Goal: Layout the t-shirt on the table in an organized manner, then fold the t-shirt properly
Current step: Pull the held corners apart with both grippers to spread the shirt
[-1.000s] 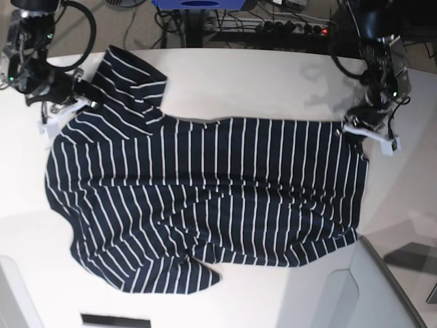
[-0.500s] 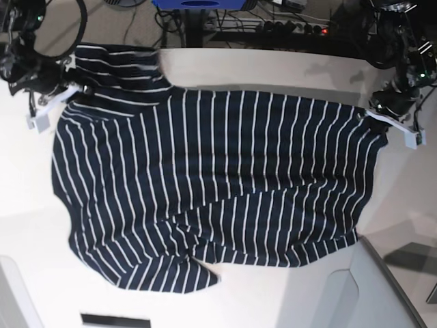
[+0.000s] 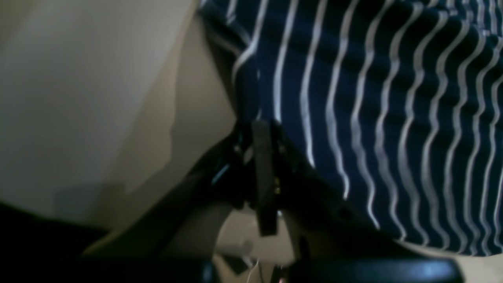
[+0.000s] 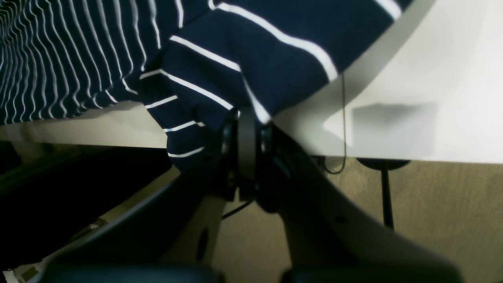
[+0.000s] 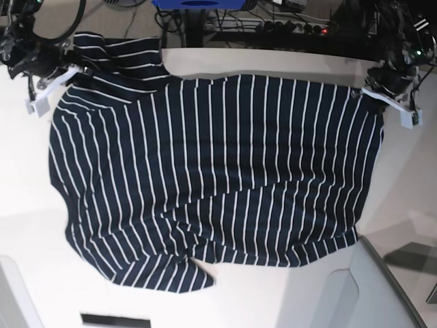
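The dark navy t-shirt [image 5: 212,171] with thin white stripes is stretched wide across the white table [image 5: 27,239]. My left gripper [image 5: 374,94] is at the base view's right, shut on the t-shirt's far right corner; the left wrist view shows its closed jaws pinching the striped hem [image 3: 263,129]. My right gripper [image 5: 72,72] is at the base view's far left, shut on the far left corner by the sleeve; the right wrist view shows the fabric [image 4: 243,67] clamped at the table's far edge. The near hem lies wrinkled on the table.
Cables and a power strip [image 5: 293,27] lie on the floor beyond the table's far edge. A grey raised panel [image 5: 369,287] sits at the near right corner. A sleeve [image 5: 119,51] hangs over the far edge.
Both grippers pulled the shirt's far edge farther away and apart. The fabric, already spread wide, was pulled tauter, its top edge now near the table's far edge.
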You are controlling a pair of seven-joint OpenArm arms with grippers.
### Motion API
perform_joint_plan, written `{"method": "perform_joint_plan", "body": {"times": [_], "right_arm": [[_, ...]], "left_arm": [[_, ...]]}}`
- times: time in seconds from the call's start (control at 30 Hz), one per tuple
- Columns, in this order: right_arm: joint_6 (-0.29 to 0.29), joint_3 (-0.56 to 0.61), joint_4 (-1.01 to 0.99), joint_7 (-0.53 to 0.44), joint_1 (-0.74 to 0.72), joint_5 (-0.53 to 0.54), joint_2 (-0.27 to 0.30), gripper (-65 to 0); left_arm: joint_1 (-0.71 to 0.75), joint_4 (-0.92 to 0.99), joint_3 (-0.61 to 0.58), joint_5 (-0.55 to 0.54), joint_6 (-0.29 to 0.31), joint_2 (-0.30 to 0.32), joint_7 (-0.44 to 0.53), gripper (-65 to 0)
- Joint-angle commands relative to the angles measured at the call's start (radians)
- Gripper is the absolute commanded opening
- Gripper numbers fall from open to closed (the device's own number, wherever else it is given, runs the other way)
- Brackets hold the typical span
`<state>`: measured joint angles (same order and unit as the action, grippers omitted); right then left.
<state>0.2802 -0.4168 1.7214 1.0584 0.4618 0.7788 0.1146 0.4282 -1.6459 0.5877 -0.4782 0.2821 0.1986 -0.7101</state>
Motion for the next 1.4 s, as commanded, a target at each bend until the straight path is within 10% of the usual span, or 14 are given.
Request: {"method": "perform_joint_plan", "body": {"times": [0.0, 0.47, 1.37], "right_arm": [[0.004, -0.003, 0.018, -0.007, 0.012, 0.009, 0.01, -64.8], [0.006, -0.004, -0.031, -0.016, 0.042, -0.028, 0.037, -64.8], [0.007, -0.017, -0.059, 0.001, 0.05, -0.02, 0.033, -64.8]], "left_arm": [[0.019, -0.043, 0.007, -0.017, 0.006, 0.009, 0.023, -65.0], [0.103, -0.138, 0.07, 0.118, 0.004, -0.112, 0.023, -65.0], [0.16, -0.15, 0.082, 0.117, 0.004, -0.118, 0.023, -65.0]]}}
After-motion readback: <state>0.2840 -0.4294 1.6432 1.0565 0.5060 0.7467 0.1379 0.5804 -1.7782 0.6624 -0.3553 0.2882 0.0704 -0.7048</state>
